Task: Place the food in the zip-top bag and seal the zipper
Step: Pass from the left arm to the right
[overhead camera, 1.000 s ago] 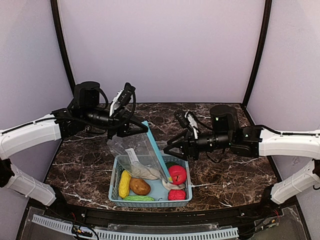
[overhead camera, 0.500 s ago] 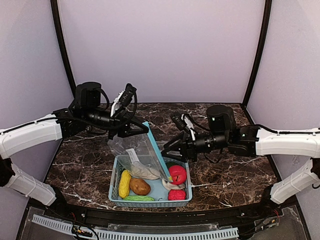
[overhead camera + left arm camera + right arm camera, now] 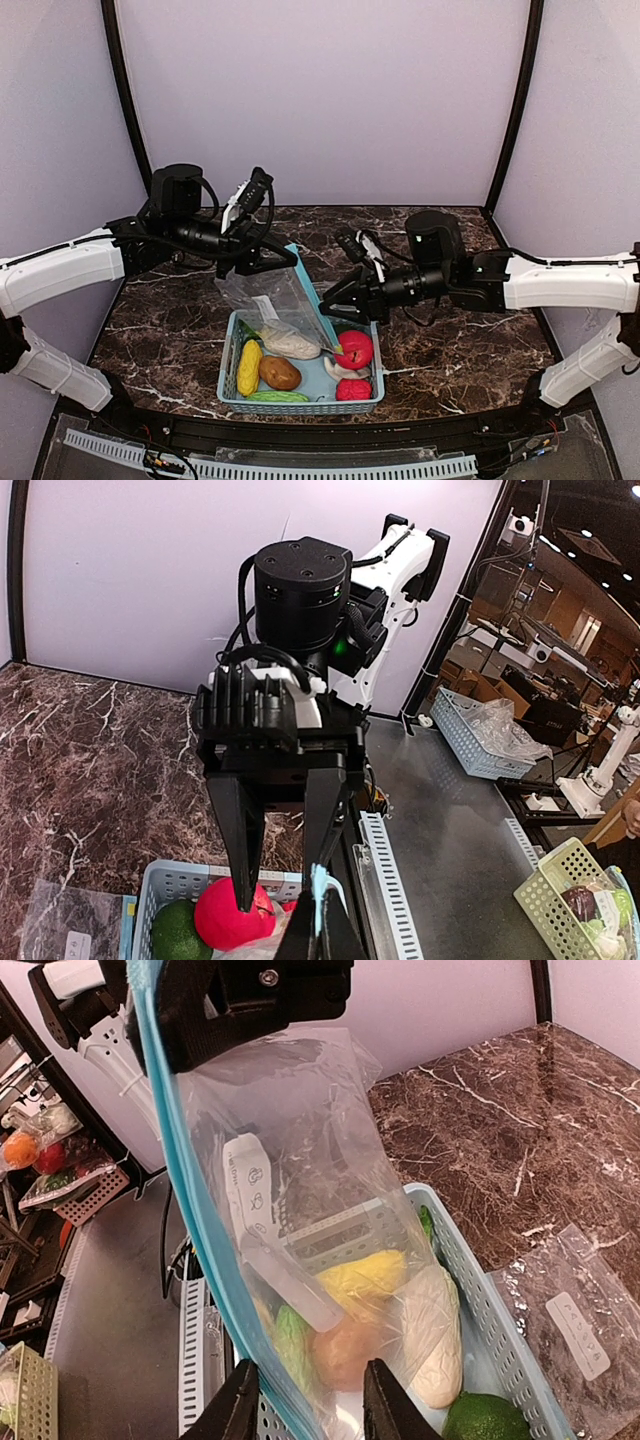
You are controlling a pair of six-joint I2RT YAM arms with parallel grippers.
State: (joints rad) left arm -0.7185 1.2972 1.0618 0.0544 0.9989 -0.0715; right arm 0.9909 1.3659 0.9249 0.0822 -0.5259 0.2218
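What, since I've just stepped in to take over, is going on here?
The left gripper holds a clear zip-top bag up by its blue zipper edge, hanging over the blue basket. The right gripper is open, its jaws on either side of that edge, not yet closed on it. The corn, potato and apple lie in the basket; nothing looks bagged yet.

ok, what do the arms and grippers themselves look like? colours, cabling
Both arms are alike: white shell links on the left arm and right arm, black cylindrical joint housings, black cables looped at the wrists. The left gripper and right gripper are matte black with two flat tapered fingers. No readable markings.
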